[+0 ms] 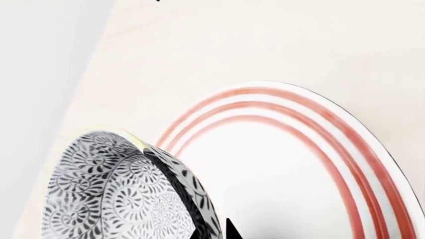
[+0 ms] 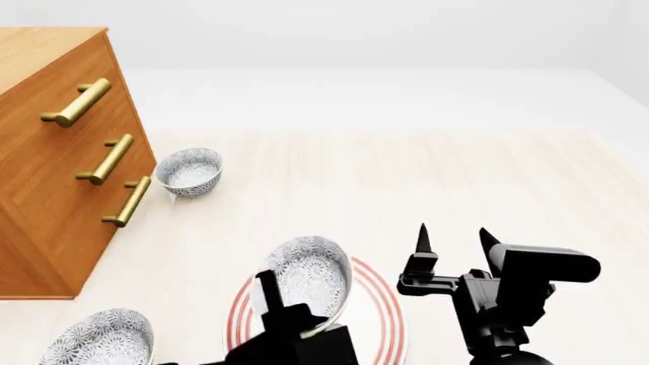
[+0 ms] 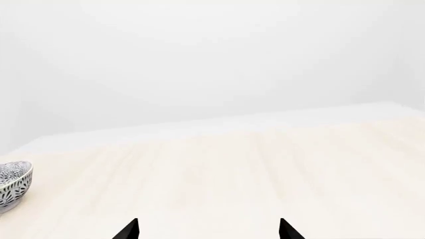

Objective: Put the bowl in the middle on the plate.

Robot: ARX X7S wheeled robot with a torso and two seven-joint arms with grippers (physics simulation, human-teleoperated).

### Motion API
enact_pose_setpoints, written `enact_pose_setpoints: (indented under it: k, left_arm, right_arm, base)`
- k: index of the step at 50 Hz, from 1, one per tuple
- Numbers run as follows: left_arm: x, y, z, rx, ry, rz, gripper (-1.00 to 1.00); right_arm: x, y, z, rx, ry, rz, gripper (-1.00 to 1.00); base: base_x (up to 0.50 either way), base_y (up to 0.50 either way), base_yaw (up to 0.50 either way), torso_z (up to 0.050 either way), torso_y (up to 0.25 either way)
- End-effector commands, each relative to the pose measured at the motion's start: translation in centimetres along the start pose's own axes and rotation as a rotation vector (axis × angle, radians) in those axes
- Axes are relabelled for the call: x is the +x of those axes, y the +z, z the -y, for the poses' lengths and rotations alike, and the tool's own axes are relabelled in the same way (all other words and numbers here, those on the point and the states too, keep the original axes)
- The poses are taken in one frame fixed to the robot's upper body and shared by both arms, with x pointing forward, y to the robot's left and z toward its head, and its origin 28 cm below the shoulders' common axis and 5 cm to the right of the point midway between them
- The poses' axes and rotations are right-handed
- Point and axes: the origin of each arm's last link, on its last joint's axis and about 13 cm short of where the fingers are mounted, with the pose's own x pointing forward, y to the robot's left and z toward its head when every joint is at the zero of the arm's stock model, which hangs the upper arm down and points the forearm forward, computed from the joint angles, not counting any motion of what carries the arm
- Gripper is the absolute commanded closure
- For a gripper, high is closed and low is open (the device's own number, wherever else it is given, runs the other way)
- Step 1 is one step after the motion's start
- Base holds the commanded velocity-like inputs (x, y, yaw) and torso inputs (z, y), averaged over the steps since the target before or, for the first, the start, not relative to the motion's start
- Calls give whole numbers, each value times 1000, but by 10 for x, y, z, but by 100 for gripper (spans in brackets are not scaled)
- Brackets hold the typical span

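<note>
My left gripper (image 2: 294,313) is shut on the rim of the floral grey-blue bowl (image 2: 310,275), one finger inside and one outside. It holds the bowl tilted on edge just above the plate (image 2: 381,319), a wide white one with red rings. In the left wrist view the bowl (image 1: 113,191) fills the near corner beside the plate (image 1: 292,164), and the gripper (image 1: 212,232) pinches its wall. I cannot tell whether the bowl touches the plate. To the plate's right, my right gripper (image 2: 454,242) stands open and empty; its wrist view shows the gripper (image 3: 208,229) over bare table.
A wooden drawer cabinet (image 2: 56,160) with brass handles stands at the left. A look-alike bowl (image 2: 190,171) sits beside it, also seen as the bowl (image 3: 13,184) in the right wrist view. Another bowl (image 2: 102,338) lies at the near left.
</note>
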Motion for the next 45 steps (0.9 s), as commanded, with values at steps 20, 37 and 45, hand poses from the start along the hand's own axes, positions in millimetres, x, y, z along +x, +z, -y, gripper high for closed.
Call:
enact_pose_setpoints:
  k: [20, 37, 45]
  left_arm:
    - [7, -6, 10, 116, -21, -33, 100]
    - [11, -8, 11, 118, -22, -42, 100]
    - [11, -9, 11, 118, -23, -44, 100]
  right_arm:
    - [-1, -1, 0, 6, 0, 3, -100]
    - [-2, -1, 0, 6, 2, 3, -100]
    - [-2, -1, 0, 7, -1, 3, -100]
  base:
    - [0, 0, 0, 0, 1]
    - [0, 0, 0, 0, 1]
    - [0, 0, 0, 0, 0]
